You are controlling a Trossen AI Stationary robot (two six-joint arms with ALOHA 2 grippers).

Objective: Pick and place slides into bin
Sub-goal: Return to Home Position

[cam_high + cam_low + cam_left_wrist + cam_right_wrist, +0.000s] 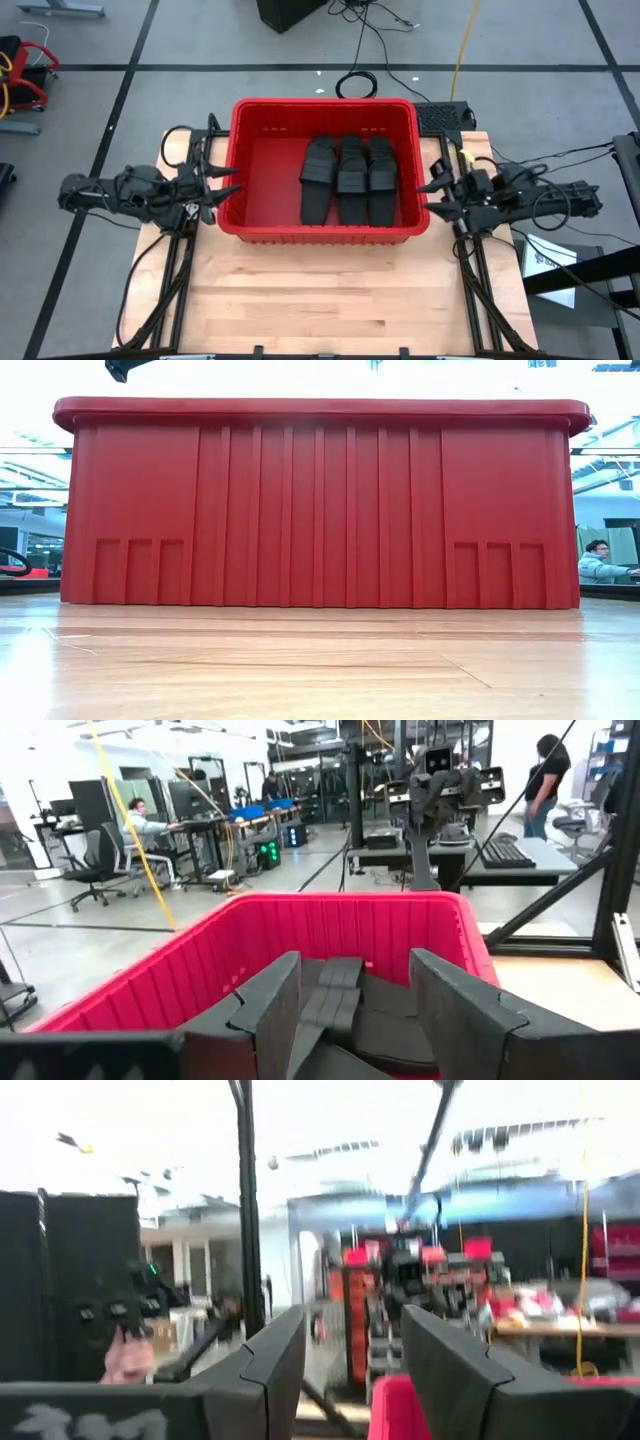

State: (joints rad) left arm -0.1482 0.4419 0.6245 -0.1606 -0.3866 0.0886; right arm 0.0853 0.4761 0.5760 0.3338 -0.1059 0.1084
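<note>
The red bin stands at the far middle of the table; its near wall fills the low view. Several black slides lie side by side on its floor, toward its right half; they also show in the left wrist view. My left gripper is open and empty, level at the bin's left wall. My right gripper is open and empty, just outside the bin's right wall. The bin's red rim shows low in the right wrist view.
Bare wooden table lies in front of the bin. A black box sits at the far right corner. Cables lie on the floor beyond. People sit and stand in the room behind.
</note>
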